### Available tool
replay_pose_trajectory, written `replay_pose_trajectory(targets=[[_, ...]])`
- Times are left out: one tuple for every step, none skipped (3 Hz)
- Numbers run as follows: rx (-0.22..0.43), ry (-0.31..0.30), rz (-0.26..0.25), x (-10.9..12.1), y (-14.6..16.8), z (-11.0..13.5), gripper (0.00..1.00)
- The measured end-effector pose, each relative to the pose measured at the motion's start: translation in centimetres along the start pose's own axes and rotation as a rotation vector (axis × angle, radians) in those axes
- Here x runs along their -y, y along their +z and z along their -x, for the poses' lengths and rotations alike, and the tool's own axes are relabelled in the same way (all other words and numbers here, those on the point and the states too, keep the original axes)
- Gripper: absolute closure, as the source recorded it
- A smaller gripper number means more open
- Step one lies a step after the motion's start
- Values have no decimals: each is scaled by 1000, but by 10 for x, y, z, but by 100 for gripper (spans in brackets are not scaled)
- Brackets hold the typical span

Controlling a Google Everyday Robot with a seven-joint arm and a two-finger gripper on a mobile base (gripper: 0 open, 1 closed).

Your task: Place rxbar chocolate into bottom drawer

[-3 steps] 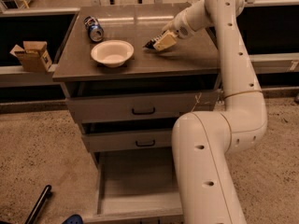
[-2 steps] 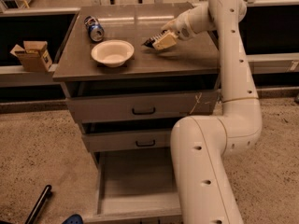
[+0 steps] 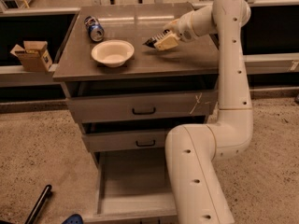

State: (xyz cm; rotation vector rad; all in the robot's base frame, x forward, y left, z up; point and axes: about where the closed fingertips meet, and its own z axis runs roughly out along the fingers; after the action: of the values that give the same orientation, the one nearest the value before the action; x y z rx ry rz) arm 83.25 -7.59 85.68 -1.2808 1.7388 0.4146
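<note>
My gripper point(image 3: 158, 41) is above the cabinet top, right of the white bowl point(image 3: 112, 52). It is shut on the rxbar chocolate point(image 3: 151, 42), a small dark flat bar that sticks out to the left between the tan fingers and hangs just over the top. The bottom drawer point(image 3: 133, 178) is pulled open below the two upper drawers; its grey floor is bare. My arm's lower link covers the drawer's right side.
A blue soda can point(image 3: 95, 28) lies on its side at the back left of the cabinet top point(image 3: 187, 59). A cardboard box point(image 3: 32, 55) sits on the ledge to the left. A black stick point(image 3: 38, 204) and a blue object point(image 3: 73, 218) lie on the floor at the lower left.
My gripper has stayed in about the same place over the cabinet top with the bar in it. The bowl, the can and the drawers have not moved.
</note>
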Motion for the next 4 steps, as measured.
replay_pose_trajectory(targets=[[24,-55,31,-8,8,6,100],[66,-249,12,-16,-2,26,100],[95,-502,-9,-36,-24,44,100],[116,-577,-49,-35,-32,56,100]])
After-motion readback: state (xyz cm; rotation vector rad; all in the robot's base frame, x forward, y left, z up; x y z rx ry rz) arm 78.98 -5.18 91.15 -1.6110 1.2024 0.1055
